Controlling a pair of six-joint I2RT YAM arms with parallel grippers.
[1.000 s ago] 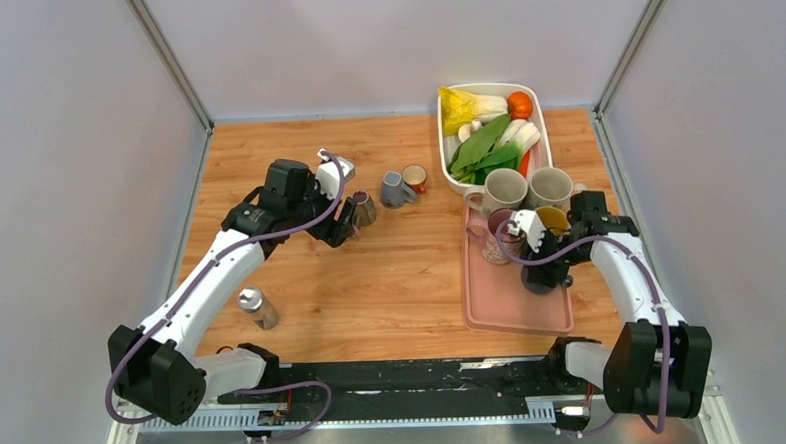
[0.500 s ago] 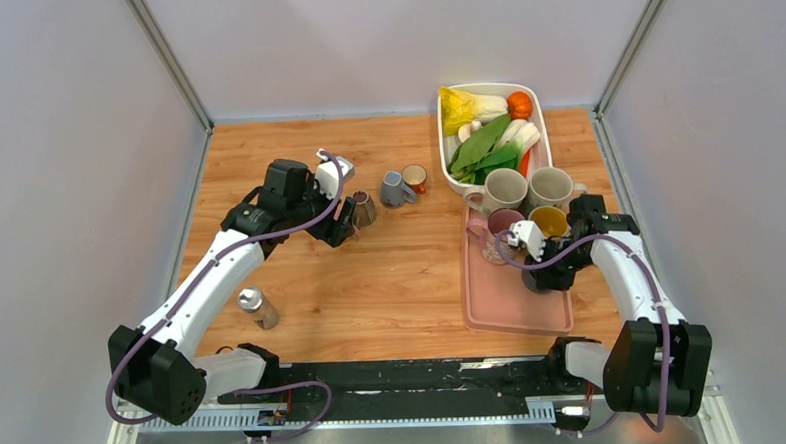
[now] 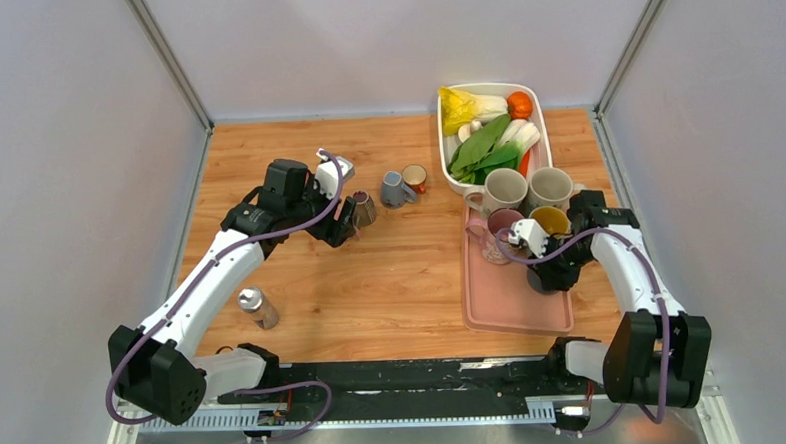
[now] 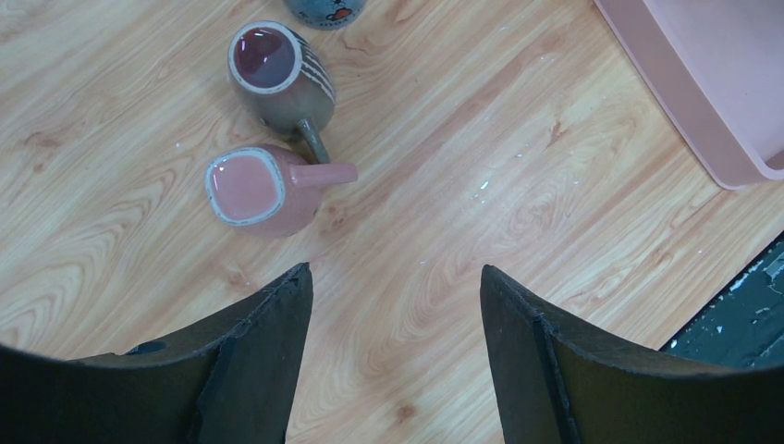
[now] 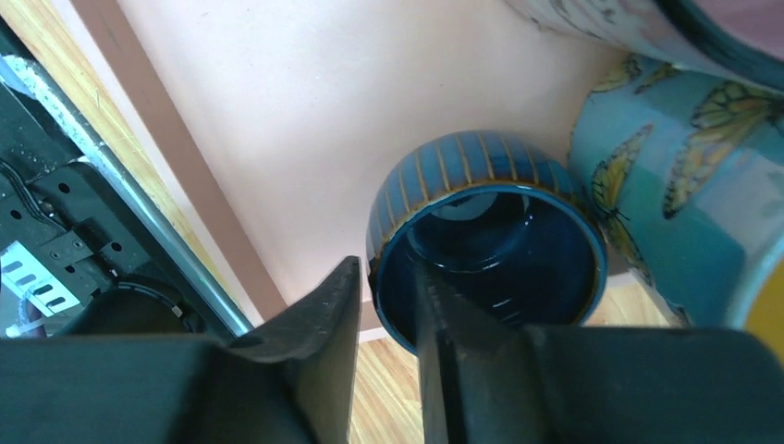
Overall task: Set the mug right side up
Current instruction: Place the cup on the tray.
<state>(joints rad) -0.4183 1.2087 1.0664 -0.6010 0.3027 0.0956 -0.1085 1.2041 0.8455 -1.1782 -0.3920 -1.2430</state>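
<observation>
Right wrist view: my right pincer (image 5: 388, 277) is open around the rim of the dark blue striped mug (image 5: 481, 171), 1 finger outside the wall and 1 inside. The mug's open mouth faces this camera. It sits on the pink tray (image 5: 277, 111), just beside a butterfly mug (image 5: 666, 176). From the top view, my right arm hides the blue mug at the tray's right side. My left pincer (image 4: 396, 287) is spread wide and holds nothing, hanging over the wooden table (image 4: 444, 185) near 2 small mugs, a pink mug (image 4: 254, 190) and a brown striped mug (image 4: 282, 74).
</observation>
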